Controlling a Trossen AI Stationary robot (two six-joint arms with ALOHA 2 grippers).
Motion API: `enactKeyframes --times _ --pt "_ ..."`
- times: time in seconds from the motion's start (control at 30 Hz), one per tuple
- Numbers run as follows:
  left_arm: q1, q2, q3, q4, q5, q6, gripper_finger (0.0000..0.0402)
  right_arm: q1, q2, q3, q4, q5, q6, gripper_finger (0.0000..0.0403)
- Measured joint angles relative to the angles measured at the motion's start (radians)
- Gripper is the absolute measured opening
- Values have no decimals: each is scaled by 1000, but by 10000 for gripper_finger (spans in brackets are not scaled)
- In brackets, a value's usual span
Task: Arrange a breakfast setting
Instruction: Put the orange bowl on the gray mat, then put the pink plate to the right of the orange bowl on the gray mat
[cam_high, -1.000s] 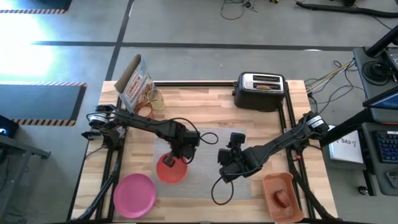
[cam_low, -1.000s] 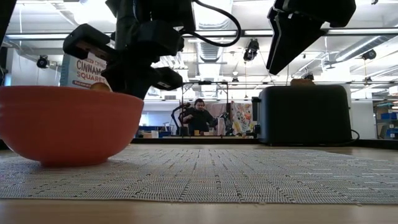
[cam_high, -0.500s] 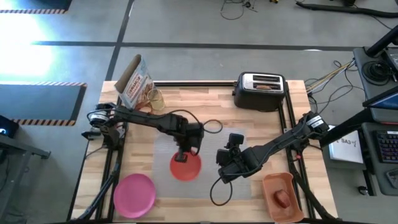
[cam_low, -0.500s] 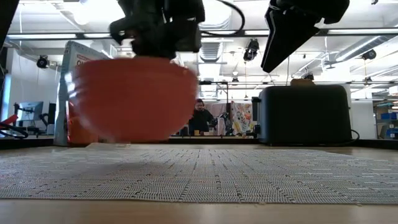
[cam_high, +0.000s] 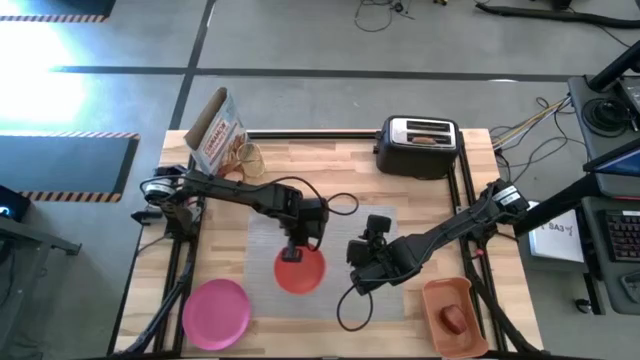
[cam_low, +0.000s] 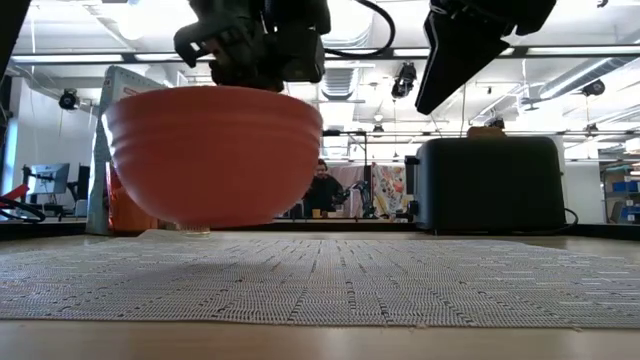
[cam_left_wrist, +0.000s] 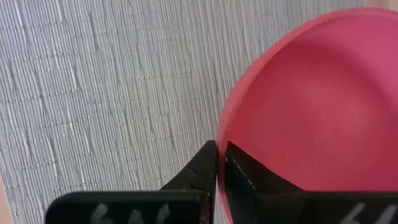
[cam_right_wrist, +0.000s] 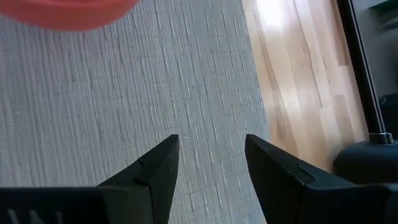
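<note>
A red-orange bowl hangs just above the grey mat, near the mat's middle. My left gripper is shut on the bowl's far rim. In the low view the bowl floats a little above the mat. My right gripper hovers open over the mat to the bowl's right, holding nothing; its fingers stand apart above the weave. A pink plate lies flat at the table's near left. An oblong reddish-brown piece of food sits in the orange tray. My left gripper pinches the bowl's rim with one finger inside the bowl and the other outside its wall. The fingers come steeply from above. The bowl hangs upright and about level, lifted clear of the mat.
A black-and-chrome toaster with toast in its slot stands at the far right. A cereal box and a small clear cup stand at the far left. The mat's right part is bare under my right gripper.
My left gripper has carried the bowl toward the table's right and lifted it off the mat, rolling its wrist on the way; for the last half second it has hung still. My right gripper has stayed open in place.
</note>
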Motion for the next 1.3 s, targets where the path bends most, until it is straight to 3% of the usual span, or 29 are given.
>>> enactKeyframes --times 0.7,1.03,1.3 --pt "0 0 -84 58 -27 -31 14 0 0 0 38 0 0 176" --pt "0 -3 -82 54 -27 -58 89 0 0 0 46 0 0 176" --pt "-10 -45 1 -11 -27 -103 154 0 0 0 50 0 0 176"
